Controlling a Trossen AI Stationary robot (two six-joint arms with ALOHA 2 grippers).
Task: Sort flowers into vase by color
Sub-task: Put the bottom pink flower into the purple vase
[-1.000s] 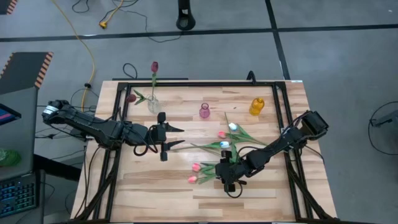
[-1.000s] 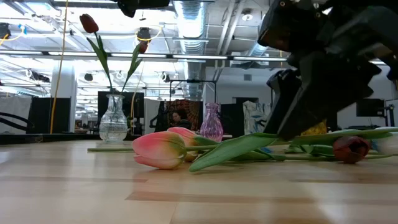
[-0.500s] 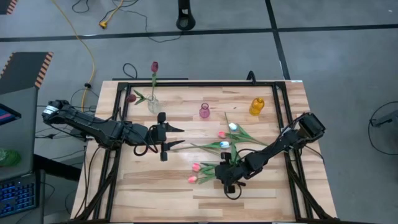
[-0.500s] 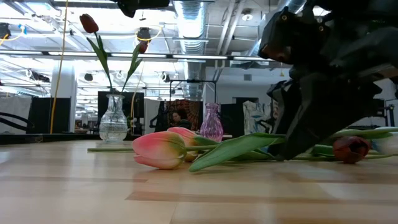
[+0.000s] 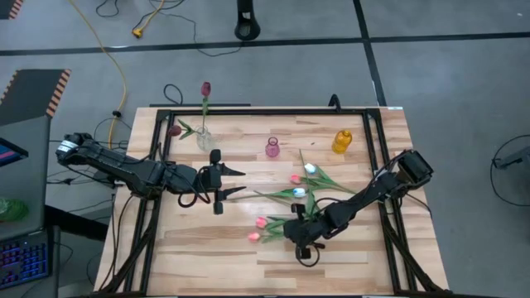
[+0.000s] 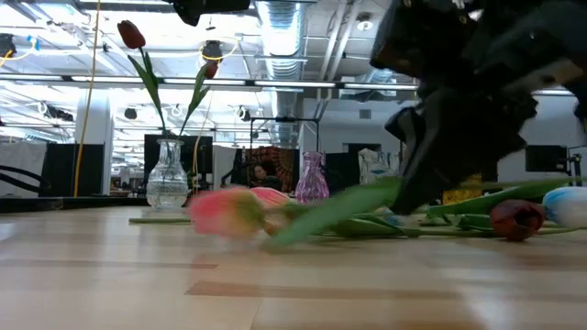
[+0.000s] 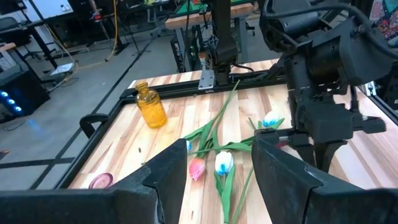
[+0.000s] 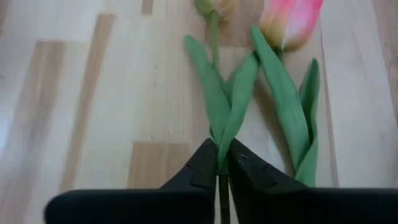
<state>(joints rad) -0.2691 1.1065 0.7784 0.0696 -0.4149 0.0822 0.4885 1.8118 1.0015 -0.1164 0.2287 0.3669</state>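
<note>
Two pink tulips (image 5: 258,230) lie side by side on the table's near middle. My right gripper (image 5: 291,230) is shut on the stem of one of them (image 8: 214,7); the other pink tulip (image 8: 289,22) lies beside it. More flowers (image 5: 302,182), pink and white, lie just beyond. A clear vase (image 5: 203,139) at the far left holds a dark red tulip (image 5: 205,87). A pink vase (image 5: 272,149) and an amber vase (image 5: 342,141) stand along the far side. My left gripper (image 5: 240,182) waits open left of the middle. My right gripper pinches the tulip's thin stem (image 8: 219,167) between its two fingertips, just below where the two leaves meet. The fingers come slanting down from the table's right, roughly in line with the stem. The head end points toward the table's left, low at the tabletop.
A dark red tulip (image 6: 516,218) lies among the loose flowers. Another dark red head (image 5: 174,130) hangs beside the clear vase. A black frame (image 5: 157,165) runs along the table's left, right and far edges. Bare wood lies at the near left.
My right gripper has shut on the pink tulip's stem and shifted a little toward the table's left. The tulip has started to move: in the low view its head and leaf are blurred and the leaf end has risen.
</note>
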